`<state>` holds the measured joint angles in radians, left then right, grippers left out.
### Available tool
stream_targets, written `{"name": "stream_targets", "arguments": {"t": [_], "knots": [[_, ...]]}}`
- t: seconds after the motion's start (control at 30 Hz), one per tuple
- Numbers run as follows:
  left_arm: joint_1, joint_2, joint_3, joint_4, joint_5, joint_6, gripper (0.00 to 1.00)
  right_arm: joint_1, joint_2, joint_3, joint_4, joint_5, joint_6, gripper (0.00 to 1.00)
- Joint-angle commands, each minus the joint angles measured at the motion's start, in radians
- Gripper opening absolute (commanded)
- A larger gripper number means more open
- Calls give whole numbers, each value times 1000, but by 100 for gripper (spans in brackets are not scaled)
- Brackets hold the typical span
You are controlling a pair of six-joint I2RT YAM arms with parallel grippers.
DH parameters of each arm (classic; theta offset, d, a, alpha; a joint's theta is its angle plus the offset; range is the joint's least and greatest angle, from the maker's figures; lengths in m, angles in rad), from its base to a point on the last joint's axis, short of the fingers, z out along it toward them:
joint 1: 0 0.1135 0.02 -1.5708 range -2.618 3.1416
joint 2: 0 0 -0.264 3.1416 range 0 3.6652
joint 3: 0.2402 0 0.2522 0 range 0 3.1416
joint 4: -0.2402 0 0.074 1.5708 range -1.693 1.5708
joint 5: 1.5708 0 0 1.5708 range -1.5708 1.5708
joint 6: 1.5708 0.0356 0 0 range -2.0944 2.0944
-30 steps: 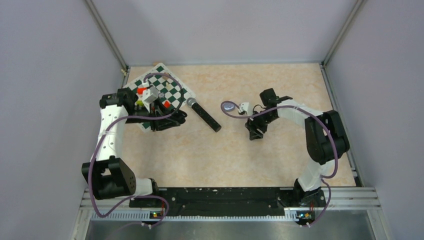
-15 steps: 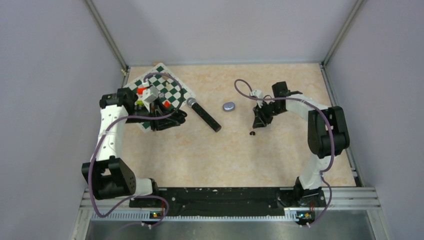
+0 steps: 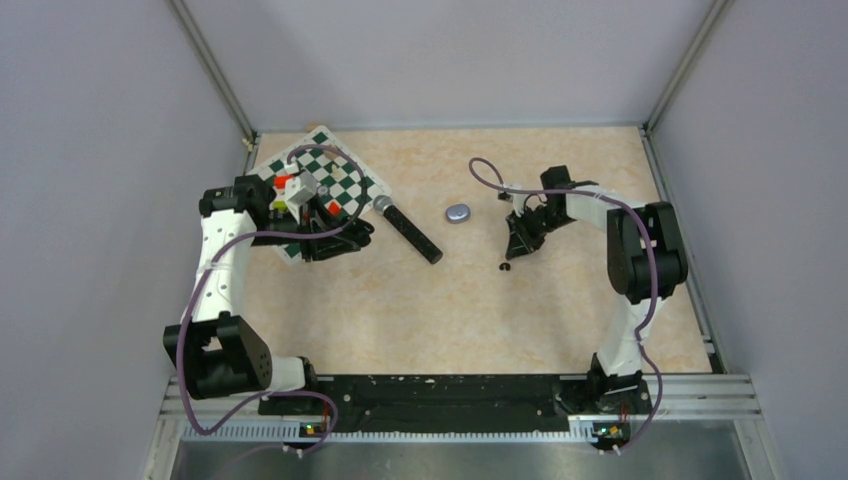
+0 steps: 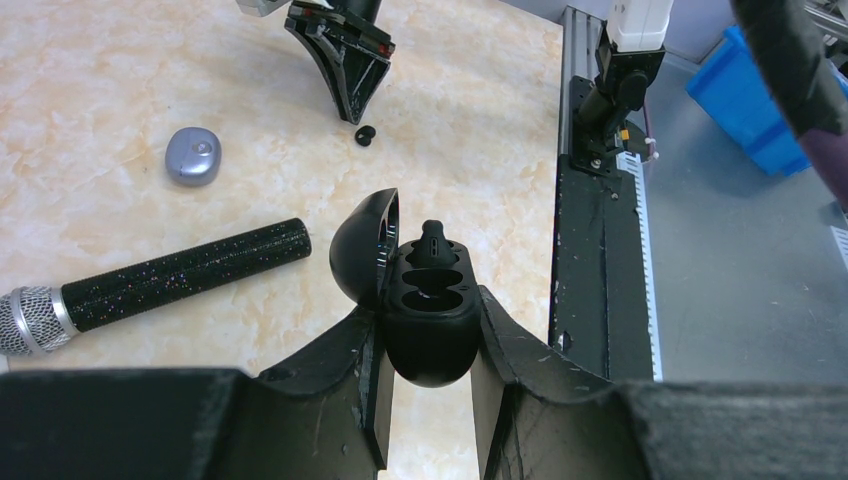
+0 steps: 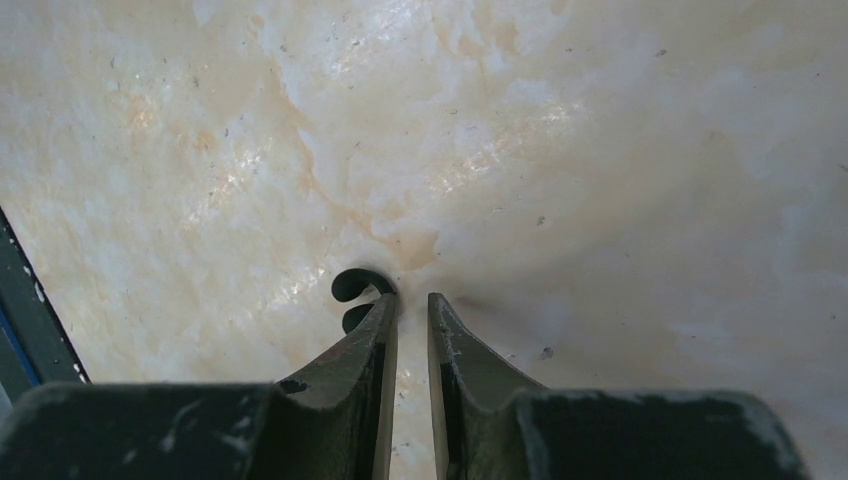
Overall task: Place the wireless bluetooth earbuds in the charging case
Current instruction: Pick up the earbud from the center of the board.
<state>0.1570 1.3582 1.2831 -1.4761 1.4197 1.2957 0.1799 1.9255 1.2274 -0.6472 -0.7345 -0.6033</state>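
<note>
Our left gripper [image 4: 428,325] is clenched on the black case [image 4: 428,350], whose lid stands open. One black bud [image 4: 432,238] sits in the far slot. We cannot make out whether it is fully seated, and the near slot is too dark to read. The gripper's own fingers hold the case by its sides.

The other black bud [image 4: 365,134] lies on the desk [image 3: 400,310], just outside one finger of our right gripper [image 5: 410,300], which partly hides it. That gripper's jaws stand a narrow slit apart and grasp nothing. The purple case [image 3: 458,212] is closed, so its inside is hidden. The microphone [image 4: 150,290] is cut off at the left wrist view's edge.

A second ago our right gripper stood over the spot where the loose bud lies, and its cable crossed the purple case. Now it is farther back, and both show plainly.
</note>
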Motion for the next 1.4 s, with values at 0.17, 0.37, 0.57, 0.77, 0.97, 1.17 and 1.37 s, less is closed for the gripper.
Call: {"name": "stream_targets", "arguments": {"t": [0.17,0.37,0.57,0.77,0.97,1.17,1.37], "knots": [[-4,-31,13,10,19,-1,0,-8,40,68,-101,-19,-58,20],[-5,-33,11,11,19,1,0,-10,53,68,-107,-13,-59,21],[-4,-33,9,10,20,1,0,-9,62,76,-129,-37,-69,24],[-4,-35,8,9,17,2,0,-10,69,82,-156,-62,-86,25],[-4,-38,8,11,18,1,0,-9,76,87,-185,-79,-111,25],[-3,-39,6,10,18,2,0,-10,88,95,-216,-96,-129,25],[-4,-37,6,12,19,2,0,-9,92,99,-228,-118,-141,21]]}}
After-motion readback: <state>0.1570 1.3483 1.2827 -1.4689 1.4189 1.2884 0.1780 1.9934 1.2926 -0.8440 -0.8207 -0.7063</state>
